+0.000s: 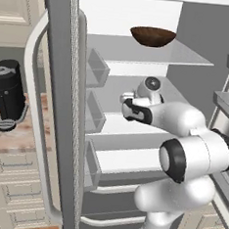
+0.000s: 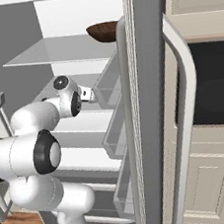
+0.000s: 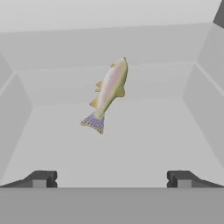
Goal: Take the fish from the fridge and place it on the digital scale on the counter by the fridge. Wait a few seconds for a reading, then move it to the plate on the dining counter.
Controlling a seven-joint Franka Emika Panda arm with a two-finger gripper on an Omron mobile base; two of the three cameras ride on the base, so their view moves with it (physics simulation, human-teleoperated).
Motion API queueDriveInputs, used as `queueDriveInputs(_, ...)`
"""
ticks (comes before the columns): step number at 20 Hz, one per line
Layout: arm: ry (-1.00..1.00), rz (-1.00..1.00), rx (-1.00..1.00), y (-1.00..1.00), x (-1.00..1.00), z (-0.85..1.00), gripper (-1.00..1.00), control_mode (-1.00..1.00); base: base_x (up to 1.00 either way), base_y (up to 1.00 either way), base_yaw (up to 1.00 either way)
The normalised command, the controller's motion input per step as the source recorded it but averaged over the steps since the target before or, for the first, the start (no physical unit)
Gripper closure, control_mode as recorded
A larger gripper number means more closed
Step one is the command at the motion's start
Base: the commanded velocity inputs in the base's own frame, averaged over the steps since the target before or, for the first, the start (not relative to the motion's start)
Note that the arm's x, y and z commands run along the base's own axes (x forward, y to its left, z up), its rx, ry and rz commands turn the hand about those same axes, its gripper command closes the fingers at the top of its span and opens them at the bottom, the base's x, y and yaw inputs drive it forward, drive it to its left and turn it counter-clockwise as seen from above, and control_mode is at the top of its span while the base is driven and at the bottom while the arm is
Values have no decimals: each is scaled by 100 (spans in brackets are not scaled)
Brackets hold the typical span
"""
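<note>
The fridge stands open, and my arm reaches in over a white middle shelf. On that shelf lies the fish, slim and pale tan, head toward the back wall and tail toward me. My gripper is open, a short way in front of the fish and not touching it. Its dark fingertips stand wide apart with nothing between them. From the right base camera the gripper points into the fridge at mid-shelf height. The digital scale, plate and dining counter are out of view.
A dark brown bowl sits on the shelf above my hand. The left door, with bins and a curved handle, stands close to my arm. A black coffee machine is on the wall counter. The right door screens an oven.
</note>
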Motion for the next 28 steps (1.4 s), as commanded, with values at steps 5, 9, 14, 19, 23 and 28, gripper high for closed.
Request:
queueDriveInputs(5, -2, 0, 0, 0, 25, -16, -100, -100, 0, 0, 0)
queueDriveInputs(9, -3, 0, 0, 0, 20, -6, -100, -100, 0, 0, 0)
queueDriveInputs(14, -3, 0, 0, 0, 15, -7, -100, -100, 0, 0, 0)
queueDriveInputs(19, -6, 0, 0, 0, 9, -5, -100, -100, 0, 0, 0)
queueDriveInputs(23, -9, 0, 0, 3, 19, 0, -100, -100, 0, 0, 0)
queueDriveInputs(28, -5, 0, 0, 1, 24, 0, -100, -100, 0, 0, 0)
